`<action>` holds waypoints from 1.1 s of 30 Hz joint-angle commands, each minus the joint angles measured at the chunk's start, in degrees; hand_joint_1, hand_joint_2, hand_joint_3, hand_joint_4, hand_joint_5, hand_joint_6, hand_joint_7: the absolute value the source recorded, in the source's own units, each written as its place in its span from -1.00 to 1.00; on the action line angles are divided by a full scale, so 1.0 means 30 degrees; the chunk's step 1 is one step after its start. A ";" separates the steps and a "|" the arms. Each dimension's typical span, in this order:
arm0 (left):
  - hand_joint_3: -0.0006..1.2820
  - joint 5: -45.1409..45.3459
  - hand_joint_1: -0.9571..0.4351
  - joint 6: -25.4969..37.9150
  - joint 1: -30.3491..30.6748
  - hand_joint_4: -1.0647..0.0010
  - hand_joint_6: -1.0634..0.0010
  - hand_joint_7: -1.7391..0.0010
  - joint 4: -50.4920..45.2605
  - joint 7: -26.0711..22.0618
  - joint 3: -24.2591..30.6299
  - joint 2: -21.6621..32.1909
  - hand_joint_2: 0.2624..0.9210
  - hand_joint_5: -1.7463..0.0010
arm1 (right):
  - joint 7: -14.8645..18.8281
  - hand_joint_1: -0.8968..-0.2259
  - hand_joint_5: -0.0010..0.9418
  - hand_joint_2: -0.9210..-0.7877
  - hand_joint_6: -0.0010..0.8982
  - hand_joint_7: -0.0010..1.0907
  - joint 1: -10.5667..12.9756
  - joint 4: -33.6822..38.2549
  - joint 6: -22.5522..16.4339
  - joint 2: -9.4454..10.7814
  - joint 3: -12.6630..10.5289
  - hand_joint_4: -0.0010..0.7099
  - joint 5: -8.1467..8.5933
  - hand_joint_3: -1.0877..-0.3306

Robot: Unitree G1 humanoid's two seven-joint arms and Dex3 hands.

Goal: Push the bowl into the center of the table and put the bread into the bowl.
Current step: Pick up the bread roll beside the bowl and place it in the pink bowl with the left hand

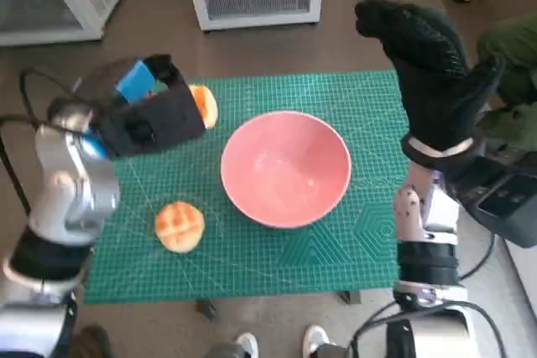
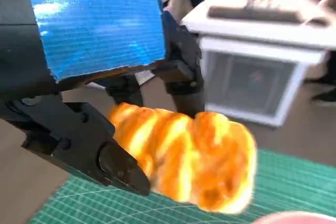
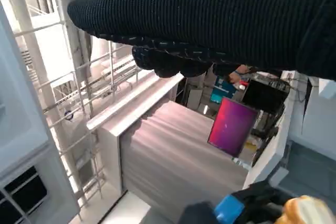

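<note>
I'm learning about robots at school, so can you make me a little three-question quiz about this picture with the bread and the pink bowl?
1. True or false: the pink bowl has bread inside it.
2. Which hand holds a piece of bread? A) the left hand B) the right hand C) neither
3. Fill in the blank: the round bun lies on the green ____.

Key:
1. False. The bowl is empty.
2. A. The left hand grips the long bread above the mat; the gloved right hand is raised and holds nothing.
3. mat
</note>
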 commanded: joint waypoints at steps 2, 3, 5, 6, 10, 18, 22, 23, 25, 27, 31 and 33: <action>-0.96 0.0289 0.38 -0.0086 0.0129 -0.52 -0.40 -0.20 -0.3207 -0.0117 0.0285 -0.0525 0.89 -0.19 | 0.0125 -0.30 -1.00 -1.00 -0.48 -0.33 0.0165 0.0222 0.0087 -0.0002 0.0035 -0.20 0.0014 -0.02; -0.96 0.0173 0.38 -0.0259 0.0115 -0.53 -0.41 -0.18 -0.3588 -0.0139 0.0199 -0.0701 0.89 -0.20 | 0.0122 -0.30 -1.00 -1.00 -0.48 -0.33 0.0167 0.0222 0.0081 0.0000 0.0040 -0.20 0.0006 -0.02; -0.96 -0.0048 0.38 -0.0548 0.0104 -0.53 -0.42 -0.15 -0.4037 -0.0170 0.0082 -0.0987 0.89 -0.23 | 0.0125 -0.30 -1.00 -1.00 -0.48 -0.33 0.0165 0.0233 0.0076 -0.0009 0.0042 -0.20 0.0005 -0.02; -0.96 -0.0146 0.38 -0.0683 0.0115 -0.53 -0.42 -0.13 -0.4200 -0.0185 0.0053 -0.1113 0.89 -0.24 | 0.0123 -0.30 -1.00 -1.00 -0.48 -0.32 0.0167 0.0232 0.0076 -0.0012 0.0046 -0.20 0.0003 -0.02; -0.96 -0.0689 0.38 -0.1786 0.0144 -0.54 -0.41 -0.14 -0.4290 -0.0050 -0.0119 -0.1711 0.89 -0.23 | 0.0097 -0.30 -1.00 -1.00 -0.48 -0.32 0.0164 0.0230 0.0098 -0.0020 0.0055 -0.20 -0.0019 -0.02; -0.96 -0.0649 0.38 -0.2973 -0.0156 -0.52 -0.36 -0.21 -0.3366 -0.0102 -0.1107 -0.2951 0.91 -0.21 | 0.0170 -0.30 -1.00 -1.00 -0.49 -0.31 0.0176 0.0211 0.0137 -0.0058 0.0035 -0.20 0.0052 -0.02; -0.96 -0.0362 0.38 -0.3248 -0.0373 -0.51 -0.33 -0.21 -0.2774 -0.0115 -0.1700 -0.3496 0.93 -0.23 | 0.0195 -0.30 -1.00 -1.00 -0.49 -0.31 0.0171 0.0246 0.0137 -0.0061 0.0021 -0.20 0.0079 -0.02; -0.96 -0.0317 0.38 -0.3384 -0.0426 -0.51 -0.33 -0.22 -0.2572 -0.0080 -0.1846 -0.3634 0.93 -0.23 | 0.0185 -0.30 -1.00 -1.00 -0.49 -0.31 0.0186 0.0210 0.0159 -0.0064 0.0023 -0.20 0.0085 -0.02; -0.96 -0.0310 0.38 -0.3667 -0.0511 -0.51 -0.32 -0.23 -0.2190 -0.0007 -0.2033 -0.3873 0.93 -0.23 | 0.0163 -0.30 -1.00 -1.00 -0.49 -0.31 0.0208 0.0150 0.0199 -0.0070 0.0026 -0.20 0.0090 -0.02; -0.96 -0.0314 0.38 -0.3920 -0.0573 -0.51 -0.31 -0.24 -0.1827 0.0045 -0.2171 -0.4122 0.94 -0.22 | 0.0139 -0.30 -1.00 -1.00 -0.49 -0.31 0.0240 0.0083 0.0228 -0.0078 0.0030 -0.20 0.0085 -0.02; -0.96 -0.0195 0.38 -0.4222 -0.0660 -0.50 -0.31 -0.26 -0.1241 0.0005 -0.2433 -0.4537 0.94 -0.21 | 0.0087 -0.30 -1.00 -1.00 -0.49 -0.31 0.0285 -0.0020 0.0270 -0.0098 0.0036 -0.20 0.0060 -0.01; -0.96 -0.0125 0.38 -0.4378 -0.0643 -0.50 -0.30 -0.27 -0.0990 0.0014 -0.2557 -0.4707 0.94 -0.20 | 0.0069 -0.30 -1.00 -1.00 -0.49 -0.30 0.0317 -0.0074 0.0288 -0.0124 0.0028 -0.20 0.0050 -0.01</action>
